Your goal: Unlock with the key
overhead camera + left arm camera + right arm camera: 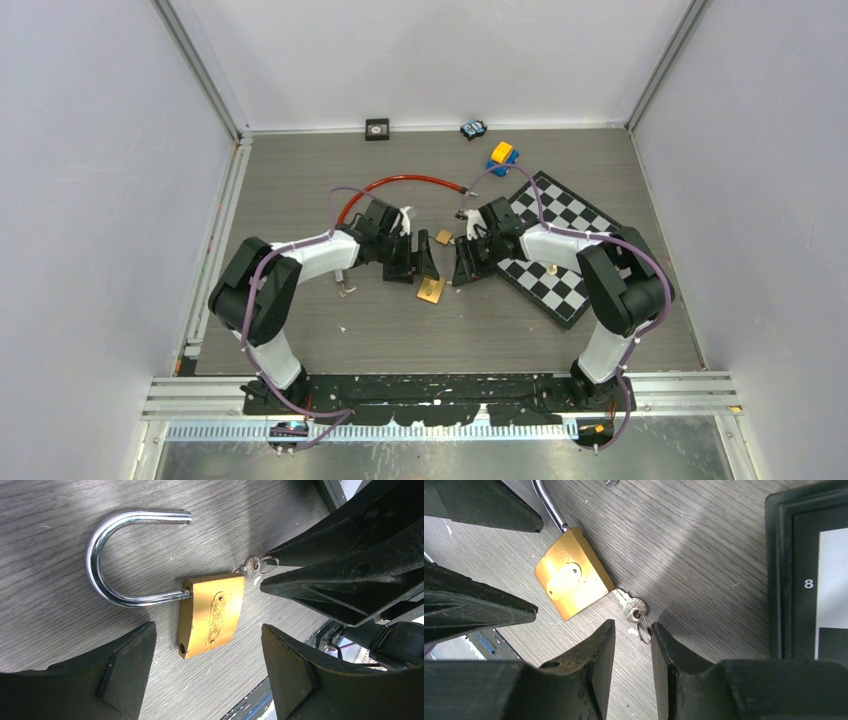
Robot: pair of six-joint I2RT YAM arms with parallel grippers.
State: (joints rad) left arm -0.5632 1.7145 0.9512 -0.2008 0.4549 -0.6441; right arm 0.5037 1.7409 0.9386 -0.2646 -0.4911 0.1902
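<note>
Near the middle of the table, my left fingers [125, 675] stand wide apart and hold nothing. They straddle the padlock [210, 615], one at its 7 o'clock and one at its 4 o'clock, with bare wood between each and the brass.

The padlock lies flat. Its shackle [105, 545] reaches out toward 10 o'clock, one leg seated in the body and the free end clear of it, so I judge the lock is already sprung.

I expect the body to be dense for its bulk, rigid and smooth-faced, so it may slide on the wood. I would clamp it across its narrow sides. The shackle pivots on its one leg and makes a poor handle.

The key [251, 566] sticks out of the body's end at 1 o'clock. It is thin, light and small, and I would pinch its flat head. The loose ring [644, 631] would only swivel.

My right fingers [589, 670] are parted by a narrow gap with nothing in them. The ring lies just at their tips. A chessboard [565, 210] sits at their 3 o'clock.

The key's blade and the keyway are buried in the brass, so I cannot read how far it is turned. From above, my left gripper covers part of the lock. A small brass piece at its 12 o'clock is too small to name.
</note>
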